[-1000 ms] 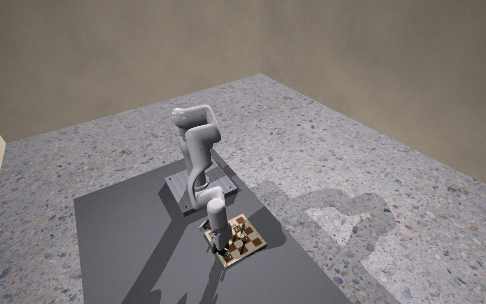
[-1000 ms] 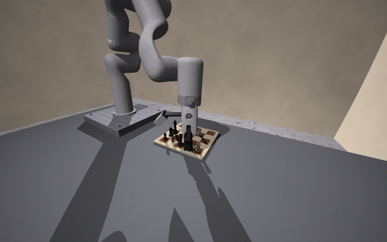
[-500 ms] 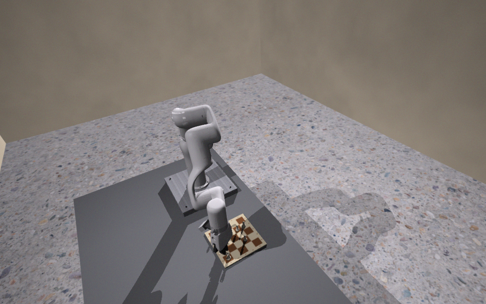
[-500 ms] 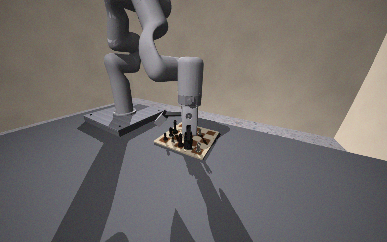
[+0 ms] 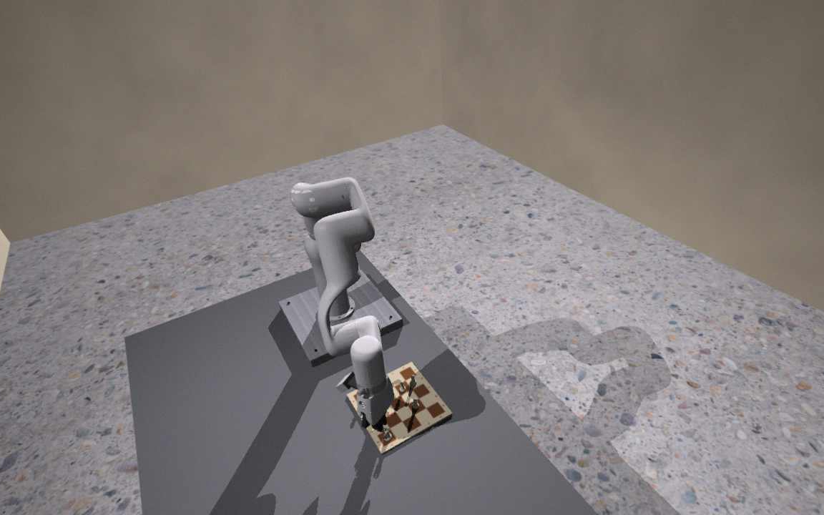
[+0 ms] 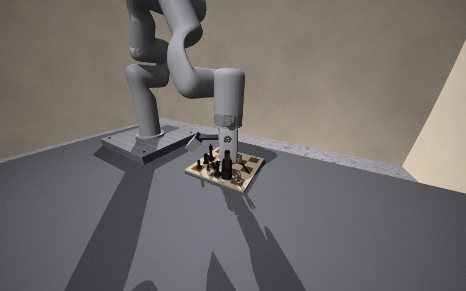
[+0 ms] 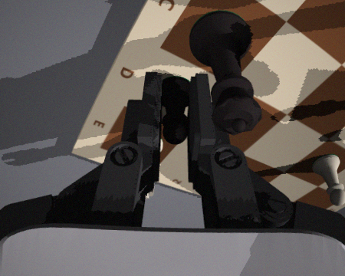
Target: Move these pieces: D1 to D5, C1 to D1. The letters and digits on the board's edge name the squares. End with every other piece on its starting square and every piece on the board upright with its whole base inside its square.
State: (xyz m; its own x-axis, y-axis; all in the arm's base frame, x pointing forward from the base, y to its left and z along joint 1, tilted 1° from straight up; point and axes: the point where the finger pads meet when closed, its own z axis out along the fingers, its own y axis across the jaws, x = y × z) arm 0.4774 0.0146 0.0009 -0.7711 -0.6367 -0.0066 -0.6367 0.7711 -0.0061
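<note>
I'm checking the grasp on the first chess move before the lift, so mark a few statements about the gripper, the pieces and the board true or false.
1. The gripper is shut on a small black pawn. True.
2. The fingers stand wide open beside the pawn. False: they press it from both sides.
3. A taller black piece stands just outside one finger, not between them. True.
4. The held pawn sits near the board edge lettered C, D, E. True.
5. Every piece in the wrist view is black. False: a white pawn stands at the right.
6. The arm reaches in level with the board. False: the exterior view shows the wrist pointing straight down.
</note>
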